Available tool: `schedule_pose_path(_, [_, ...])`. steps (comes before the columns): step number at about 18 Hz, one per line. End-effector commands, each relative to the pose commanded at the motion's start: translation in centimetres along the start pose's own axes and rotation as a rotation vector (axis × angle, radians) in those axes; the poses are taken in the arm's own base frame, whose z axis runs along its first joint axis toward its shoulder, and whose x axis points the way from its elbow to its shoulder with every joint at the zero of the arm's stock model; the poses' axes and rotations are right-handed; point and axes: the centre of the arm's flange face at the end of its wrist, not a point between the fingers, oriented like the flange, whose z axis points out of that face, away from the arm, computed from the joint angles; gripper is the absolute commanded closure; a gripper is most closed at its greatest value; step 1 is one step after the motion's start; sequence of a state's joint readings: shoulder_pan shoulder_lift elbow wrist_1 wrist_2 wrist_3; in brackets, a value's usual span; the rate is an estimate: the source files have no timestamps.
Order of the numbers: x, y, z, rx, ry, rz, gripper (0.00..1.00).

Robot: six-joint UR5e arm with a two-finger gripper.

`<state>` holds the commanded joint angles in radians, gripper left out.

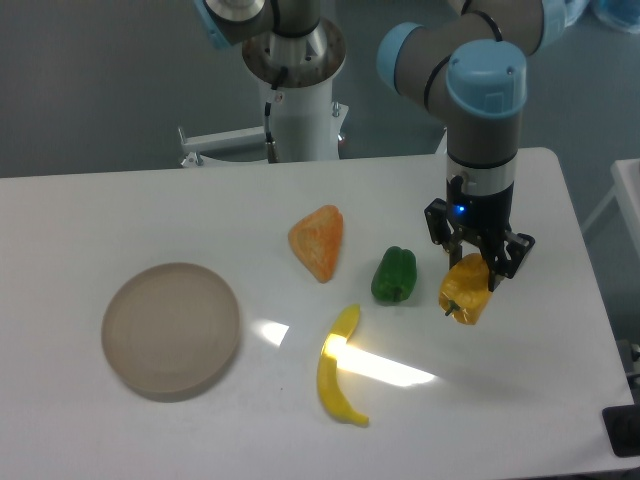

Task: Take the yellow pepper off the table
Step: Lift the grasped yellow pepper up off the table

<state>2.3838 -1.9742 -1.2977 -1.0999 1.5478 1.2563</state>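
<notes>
The hand (478, 262) grips the yellow pepper (466, 291) — apparently clear of the table (120, 210).

a robotics lab or test room. a plain white counter (120, 200) stands against a bare grey-blue wall, with a grey and light-blue industrial robot arm (485, 110) reaching over it from a metal pedestal (295, 90) at the back edge. toy foods lie spread out as test props: a banana (338, 366), a green pepper (395, 274), an orange wedge (318, 241) and a round disc (172, 329).
</notes>
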Motion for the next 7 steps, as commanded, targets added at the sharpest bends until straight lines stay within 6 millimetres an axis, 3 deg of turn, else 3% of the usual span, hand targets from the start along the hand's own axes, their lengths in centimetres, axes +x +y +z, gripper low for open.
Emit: schedule_pose_path(7, [-0.14, -0.14, 0.19, 0.000, -0.003, 0.002, 0.55])
